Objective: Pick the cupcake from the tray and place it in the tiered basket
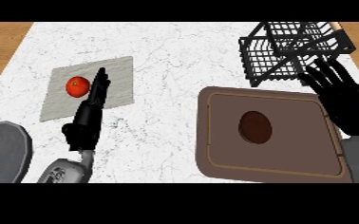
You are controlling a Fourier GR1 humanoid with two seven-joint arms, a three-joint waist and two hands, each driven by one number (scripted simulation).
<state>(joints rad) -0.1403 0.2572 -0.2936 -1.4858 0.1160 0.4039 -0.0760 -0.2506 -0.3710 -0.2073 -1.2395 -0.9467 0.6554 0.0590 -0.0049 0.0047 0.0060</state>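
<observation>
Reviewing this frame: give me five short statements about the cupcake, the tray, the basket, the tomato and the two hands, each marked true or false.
1. The cupcake sits on the brown tray. True.
2. The right hand is curled round the cupcake. False: its fingers are spread, and it hovers by the tray's right edge, apart from the cupcake.
3. The tiered basket stands at the counter's far right. True.
4. The tomato lies in the basket. False: it rests on the grey mat at the left.
5. The left hand holds the tomato. False: its straight fingers lie beside it, over the mat.
</observation>
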